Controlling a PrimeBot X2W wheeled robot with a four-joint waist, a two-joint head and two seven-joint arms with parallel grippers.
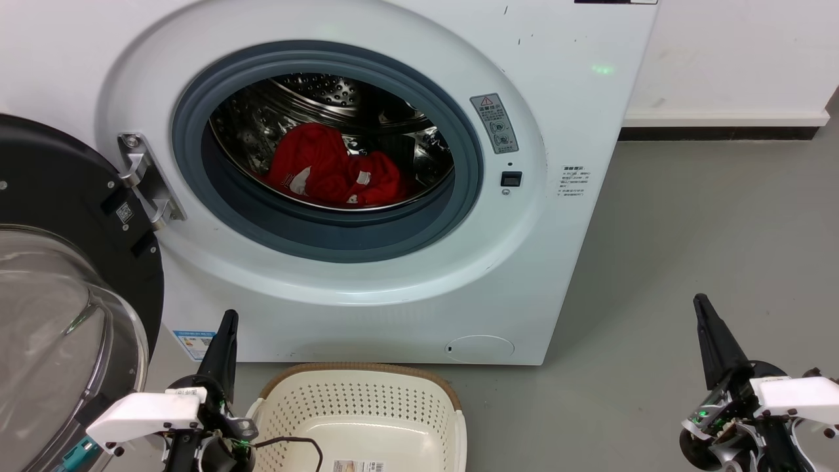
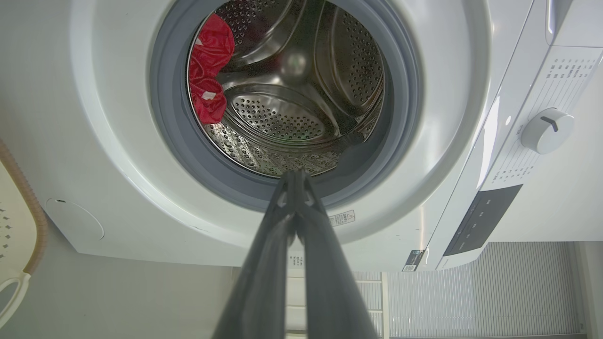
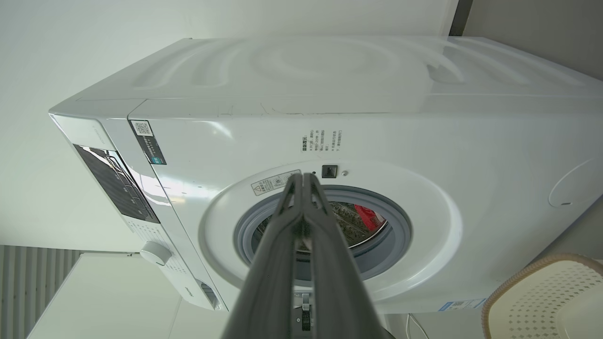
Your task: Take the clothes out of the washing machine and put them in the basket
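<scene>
Room surroundings, quick pass.
We see a grey floor meeting a white wall, with white skirting above a dark strip; the right wrist view shows a white cabinet beside a ribbed grey panel.

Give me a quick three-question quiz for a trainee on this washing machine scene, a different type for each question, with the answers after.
1. True or false: the red clothes already lie in the basket.
2. Pick one. The washing machine has its door: A) open, on the robot's left; B) shut; C) open, on the robot's right.
3. Fill in: the left gripper and right gripper both have their fingers ____.

Key:
1. False. The clothes are in the drum.
2. A.
3. Shut, holding nothing.
</scene>
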